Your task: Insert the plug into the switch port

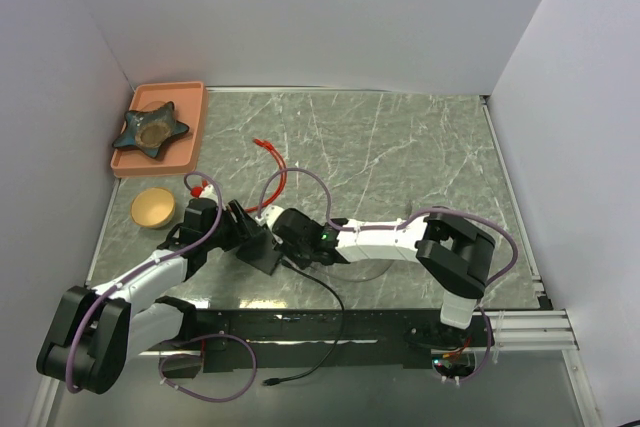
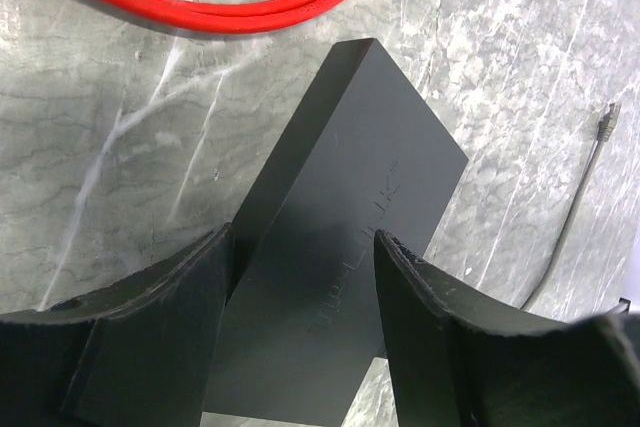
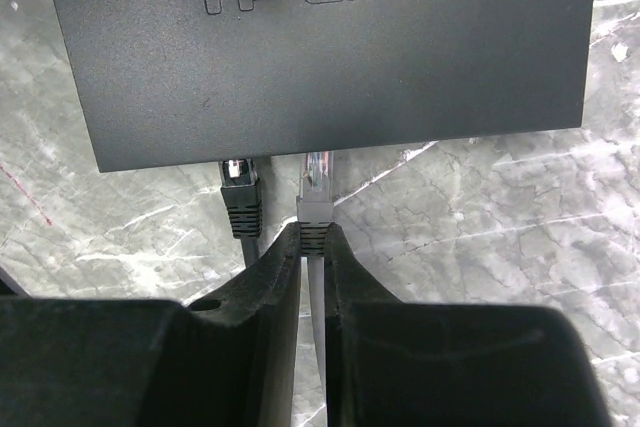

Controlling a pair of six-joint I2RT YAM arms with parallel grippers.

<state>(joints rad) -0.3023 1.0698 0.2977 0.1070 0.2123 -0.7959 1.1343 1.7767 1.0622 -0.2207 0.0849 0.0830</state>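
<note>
The flat matte-black switch box (image 3: 320,47) is marked TP-LINK. My left gripper (image 2: 300,252) is part open around the box (image 2: 340,227), one finger on each long side. The box is at the table's near left (image 1: 262,247). My right gripper (image 3: 313,235) is shut on the ribbed boot of a grey plug (image 3: 316,187). The plug's clear tip is at the box's near edge, right of a black plug (image 3: 240,192) that sits there. The port holes are hidden under that edge. In the top view the right gripper (image 1: 284,231) is beside the left gripper (image 1: 240,223).
A red cable (image 1: 275,172) loops just beyond the box and shows in the left wrist view (image 2: 230,12). An orange tray (image 1: 192,117) with a star-shaped dish (image 1: 150,129) is at the far left. A round tan bowl (image 1: 153,207) lies near it. A thin cable with a loose end (image 2: 575,217) lies to the right.
</note>
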